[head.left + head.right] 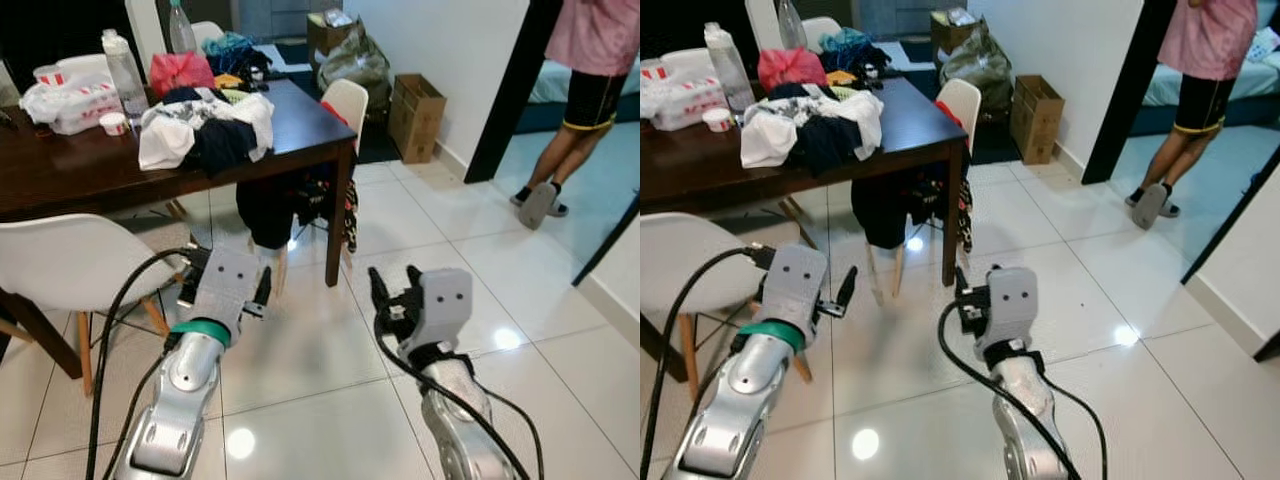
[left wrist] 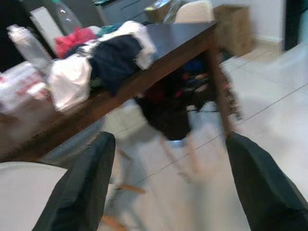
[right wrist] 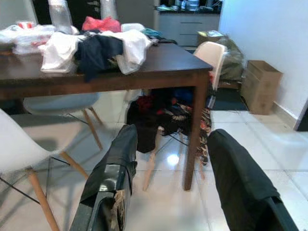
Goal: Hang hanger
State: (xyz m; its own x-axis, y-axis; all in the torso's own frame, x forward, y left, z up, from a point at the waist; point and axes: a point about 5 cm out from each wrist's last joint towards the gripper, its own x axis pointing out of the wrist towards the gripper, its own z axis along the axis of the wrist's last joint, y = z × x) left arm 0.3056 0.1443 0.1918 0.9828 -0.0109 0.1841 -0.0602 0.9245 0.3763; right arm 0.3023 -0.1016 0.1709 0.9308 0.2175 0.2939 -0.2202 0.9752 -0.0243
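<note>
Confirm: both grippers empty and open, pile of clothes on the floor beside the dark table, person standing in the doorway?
Wrong on one point: the pile of clothes lies on top of the dark table, as the left eye view shows. Left gripper and right gripper are empty and open; the person stands in the doorway.

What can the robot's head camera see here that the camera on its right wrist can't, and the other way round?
The left eye view alone takes in both silver arms, with the left gripper and right gripper held out over the tiled floor, and a person standing in the doorway at the right.

The right wrist view alone shows its own two black fingers up close, spread apart.

Both show the dark wooden table heaped with clothes, the cardboard box by the wall and white chairs.
</note>
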